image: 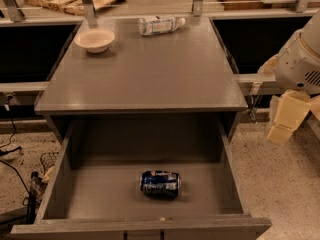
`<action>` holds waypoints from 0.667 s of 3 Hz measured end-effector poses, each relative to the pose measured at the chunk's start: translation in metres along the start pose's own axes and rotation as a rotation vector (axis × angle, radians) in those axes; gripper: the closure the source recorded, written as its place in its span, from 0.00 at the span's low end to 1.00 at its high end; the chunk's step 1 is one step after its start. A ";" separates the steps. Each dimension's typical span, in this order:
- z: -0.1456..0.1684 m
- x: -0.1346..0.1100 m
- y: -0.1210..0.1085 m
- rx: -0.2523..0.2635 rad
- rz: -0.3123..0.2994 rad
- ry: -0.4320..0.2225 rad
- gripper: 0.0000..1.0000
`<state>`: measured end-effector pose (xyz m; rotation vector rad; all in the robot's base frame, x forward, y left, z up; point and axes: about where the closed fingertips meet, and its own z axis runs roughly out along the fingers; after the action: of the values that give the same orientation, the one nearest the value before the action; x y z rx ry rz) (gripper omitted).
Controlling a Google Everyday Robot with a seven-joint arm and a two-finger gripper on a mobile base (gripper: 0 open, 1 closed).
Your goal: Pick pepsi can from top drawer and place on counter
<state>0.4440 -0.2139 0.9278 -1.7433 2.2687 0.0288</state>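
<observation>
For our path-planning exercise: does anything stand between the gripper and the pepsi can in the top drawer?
Only the top drawer's right wall, sideways. The gripper hangs right of the counter, outside the drawer; the pepsi can lies alone on its floor, open from above.

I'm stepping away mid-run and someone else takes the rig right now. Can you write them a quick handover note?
Gripper: off to the right of the cabinet, above counter level, over the floor, well clear of the can.
Pepsi can: lying on its side on the floor of the top drawer, near the middle.
Counter: holds a bowl at back left and a plastic bottle lying at the back.
Done: drawer stands open.
Left: reach in, grasp the can, lift it out, set it on the counter.
</observation>
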 end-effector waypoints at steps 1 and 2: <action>0.013 -0.001 0.002 -0.045 -0.024 0.016 0.00; 0.013 -0.003 0.003 -0.023 -0.019 0.028 0.00</action>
<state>0.4445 -0.2077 0.9160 -1.7875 2.2804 0.0263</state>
